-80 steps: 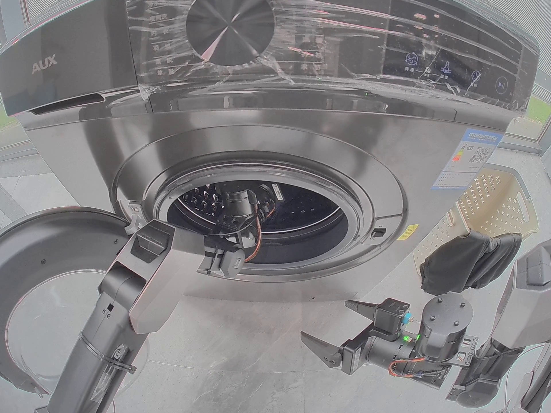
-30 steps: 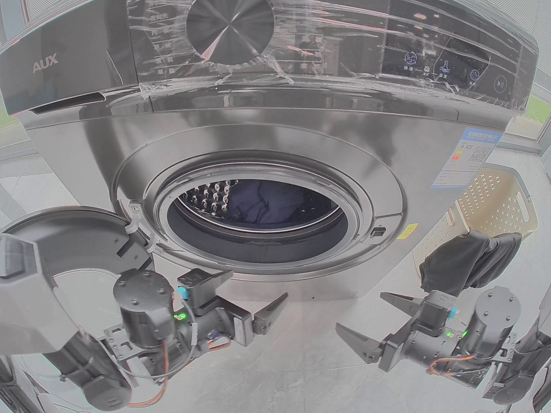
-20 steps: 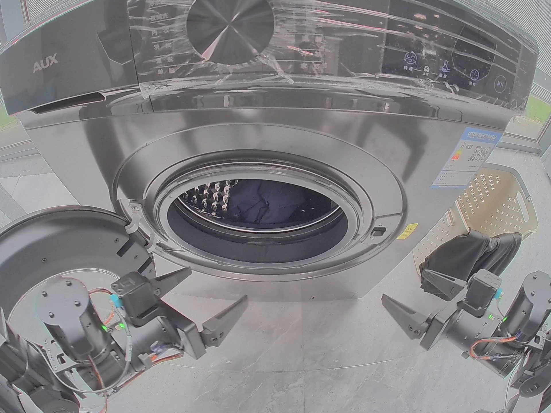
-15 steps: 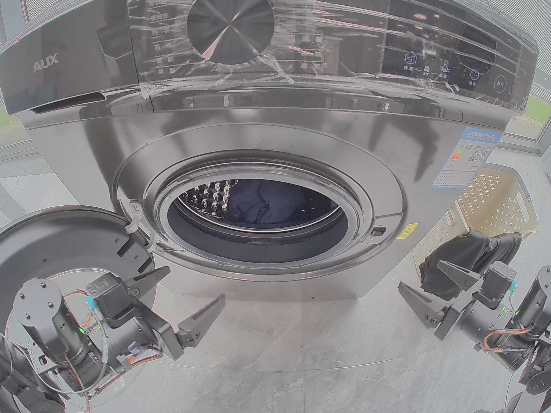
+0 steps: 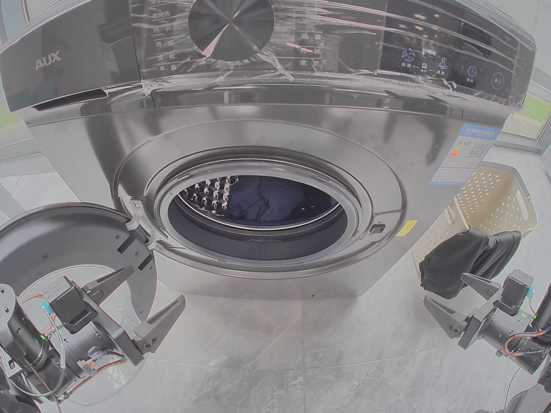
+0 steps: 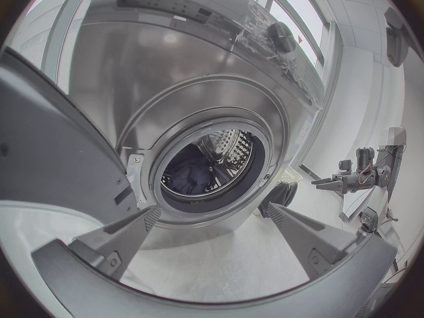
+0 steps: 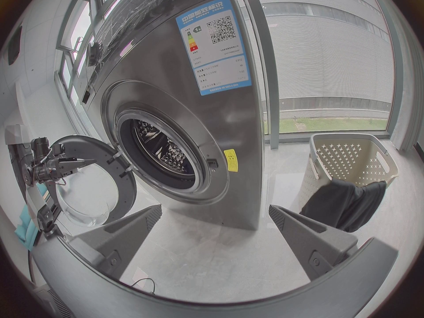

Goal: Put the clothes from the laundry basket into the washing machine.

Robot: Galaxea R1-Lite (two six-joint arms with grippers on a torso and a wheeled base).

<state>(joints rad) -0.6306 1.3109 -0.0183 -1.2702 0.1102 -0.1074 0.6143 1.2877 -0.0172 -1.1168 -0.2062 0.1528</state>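
The washing machine (image 5: 275,127) stands with its round door (image 5: 57,236) swung open to the left. A dark blue garment (image 5: 270,199) lies inside the drum (image 6: 212,168). To the right of the machine is a cream laundry basket (image 5: 499,199) with a black garment (image 5: 468,259) draped over its front rim. My left gripper (image 5: 152,288) is open and empty, low in front of the open door. My right gripper (image 5: 446,291) is open and empty, just below and in front of the black garment (image 7: 346,202), apart from it.
Grey tiled floor (image 5: 298,345) spreads in front of the machine between my two arms. The open door (image 7: 95,177) takes up the space at the left. A window wall (image 7: 335,45) runs behind the basket (image 7: 353,155).
My left gripper came out of the drum and rose back to the left, leaving the dark blue garment inside. My right gripper swung right, up to the basket's black garment.
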